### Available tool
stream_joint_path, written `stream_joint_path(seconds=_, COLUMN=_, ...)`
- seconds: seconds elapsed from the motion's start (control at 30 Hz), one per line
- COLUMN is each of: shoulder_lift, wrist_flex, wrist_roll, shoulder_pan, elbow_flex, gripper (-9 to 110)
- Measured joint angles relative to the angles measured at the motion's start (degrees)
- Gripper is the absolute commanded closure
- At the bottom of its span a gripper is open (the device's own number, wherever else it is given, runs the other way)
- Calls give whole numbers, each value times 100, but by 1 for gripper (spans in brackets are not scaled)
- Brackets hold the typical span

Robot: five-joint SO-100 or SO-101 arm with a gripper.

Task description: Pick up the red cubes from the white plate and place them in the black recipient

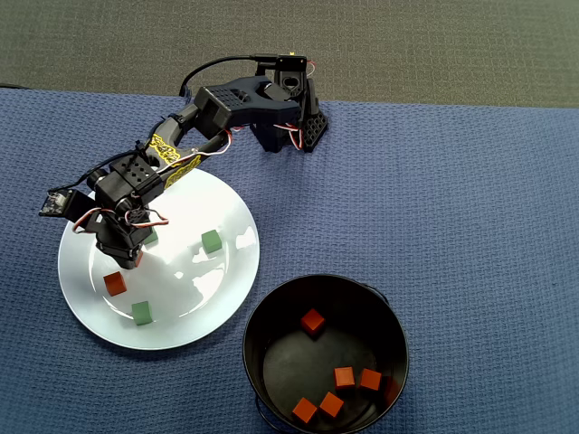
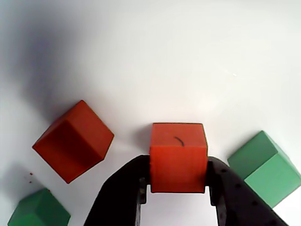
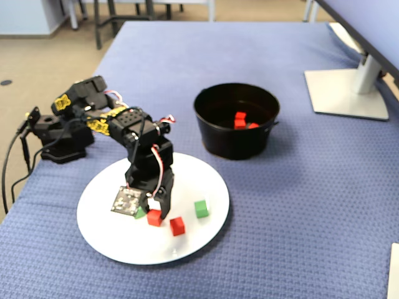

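Gripper (image 2: 178,188): I see it closed on one red cube (image 2: 178,157); both black fingers (image 2: 123,188) press on the cube's sides.
Held cube: it is low over the white plate (image 1: 226,298), on the plate's left part in the overhead view.
Second red cube (image 2: 74,141): on the plate, just beside the held one, apart from it.
Green cubes (image 2: 265,168): three on the plate, near the gripper.
Black recipient (image 1: 271,316): just beside the plate; I count five red cubes inside (image 1: 345,377).

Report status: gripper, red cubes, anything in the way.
Gripper shut on a red cube over the white plate. One more red cube on plate, five in black pot. Green cubes close beside, not blocking.
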Motion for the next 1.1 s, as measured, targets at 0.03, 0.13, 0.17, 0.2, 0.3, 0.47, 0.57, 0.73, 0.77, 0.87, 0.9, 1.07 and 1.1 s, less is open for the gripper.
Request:
stream_joint_path(seconds=0.03, shoulder_lift=79, wrist_flex=0, wrist_roll=53, shoulder_pan=-35, elbow_flex=9, gripper=102)
stream_joint_path(seconds=0.13, shoulder_lift=642, wrist_flex=-35, wrist_roll=281, shoulder_pan=-237, elbow_flex=158, gripper=102)
stream_joint_path(seconds=0.17, shoulder_lift=888, wrist_flex=-105, wrist_roll=422, shoulder_pan=-343, elbow_flex=229, gripper=102)
stream_joint_path(seconds=0.2, shoulder_lift=1143, wrist_flex=-176, wrist_roll=589, shoulder_pan=-448, elbow_flex=325, gripper=102)
stream_joint_path(seconds=0.3, shoulder_lift=1969, wrist_flex=-431, wrist_roll=1081, shoulder_pan=-835, elbow_flex=747, gripper=102)
stream_joint_path(seconds=0.47, shoulder_lift=3322, wrist_flex=-905, wrist_roll=1696, shoulder_pan=-1793, elbow_flex=1775, gripper=102)
stream_joint_path(seconds=0.57, shoulder_lift=3823, wrist_flex=-1002, wrist_roll=2030, shoulder_pan=-2505, elbow_flex=2074, gripper=102)
stream_joint_path(seconds=0.73, shoulder_lift=4210, wrist_flex=-1072, wrist_roll=2364, shoulder_pan=-3516, elbow_flex=2259, gripper=102)
stream_joint_path(seconds=0.77, shoulder_lift=4219, wrist_flex=-1134, wrist_roll=2408, shoulder_pan=-3691, elbow_flex=2338, gripper=102)
stream_joint_path(seconds=0.87, shoulder_lift=4166, wrist_flex=-1406, wrist_roll=2514, shoulder_pan=-4122, elbow_flex=2479, gripper=102)
stream_joint_path(seconds=0.9, shoulder_lift=4096, wrist_flex=-1485, wrist_roll=2540, shoulder_pan=-4228, elbow_flex=2479, gripper=101)
stream_joint_path(seconds=1.07, shoulder_lift=3041, wrist_flex=-1230, wrist_roll=2540, shoulder_pan=-4544, elbow_flex=1608, gripper=77)
stream_joint_path(seconds=1.1, shoulder_lift=2988, wrist_flex=-1099, wrist_roll=2531, shoulder_pan=-4588, elbow_flex=1397, gripper=77)
